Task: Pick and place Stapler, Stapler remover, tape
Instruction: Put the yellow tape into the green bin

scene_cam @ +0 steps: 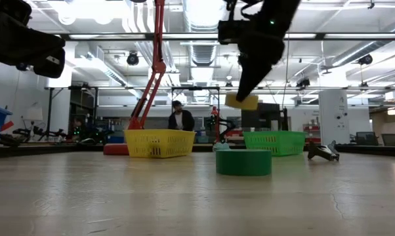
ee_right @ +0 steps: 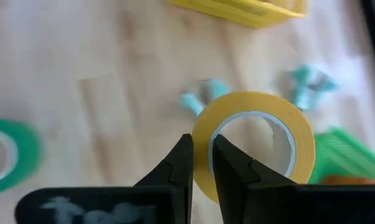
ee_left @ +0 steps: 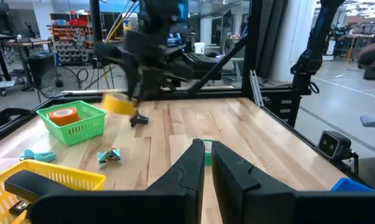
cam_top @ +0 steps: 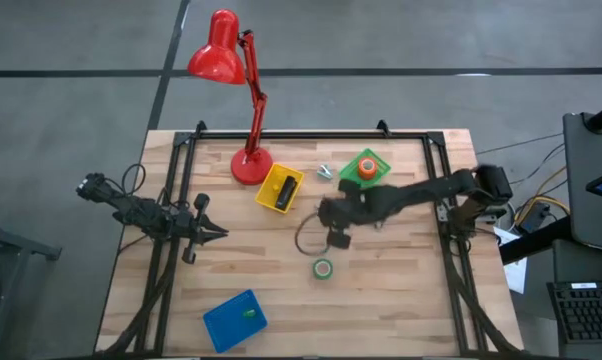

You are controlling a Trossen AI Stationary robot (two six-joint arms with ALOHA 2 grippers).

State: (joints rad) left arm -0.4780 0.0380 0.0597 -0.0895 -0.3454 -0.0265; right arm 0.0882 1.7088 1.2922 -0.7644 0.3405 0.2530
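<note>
The right pincer [ee_right: 202,155] gripped the rim of the yellow tape roll [ee_right: 256,146] between its fingers and held it in the air, clear of the wooden tabletop [cam_top: 401,300], near the middle. In the low view the yellow roll hung above the green tape roll [scene_cam: 243,161], which lay flat on the tabletop. The orange tape roll [cam_top: 367,168] sat inside the green basket [cam_top: 378,158] toward the far edge, with the yellow basket [cam_top: 269,195] beside the base of the red lamp [cam_top: 221,50]. A blue box [cam_top: 233,320] lay near the front edge. The left pincer [ee_left: 207,165] waited at the left side, its fingers closed on nothing.
</note>
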